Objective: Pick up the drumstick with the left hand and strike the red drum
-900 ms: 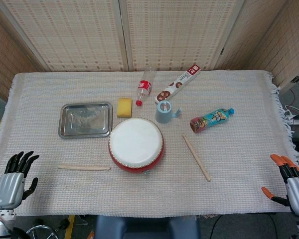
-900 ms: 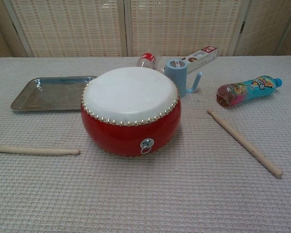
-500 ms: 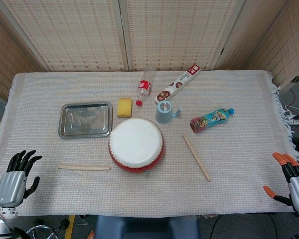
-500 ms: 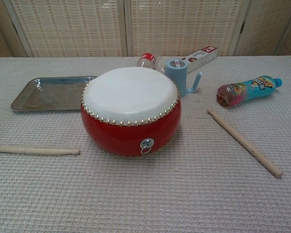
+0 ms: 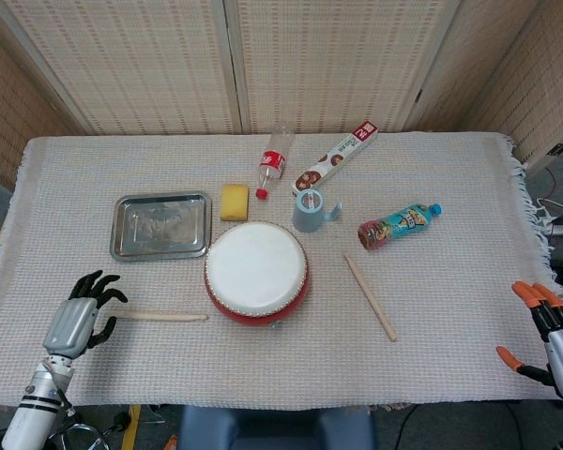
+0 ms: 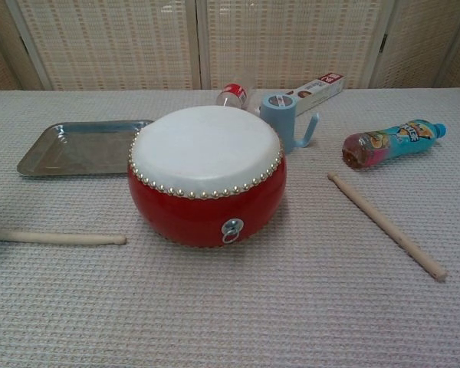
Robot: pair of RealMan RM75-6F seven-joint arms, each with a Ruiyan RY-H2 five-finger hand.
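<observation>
Head view, left hand [image 5: 75,319] fingers [image 5: 101,279] spread wide over drumstick [image 5: 164,316] end, red drum [image 5: 256,271] beside, right hand [image 5: 555,339] fingers wide.

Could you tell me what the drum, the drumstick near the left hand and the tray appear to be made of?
Red drum: glossy red shell, probably lacquered wood, with a matte white skin head pinned by shiny metal studs. Drumstick: pale, unpainted wood, judging by its even tan colour. Tray: thin metal, likely stainless steel, since it reflects dully.
</observation>
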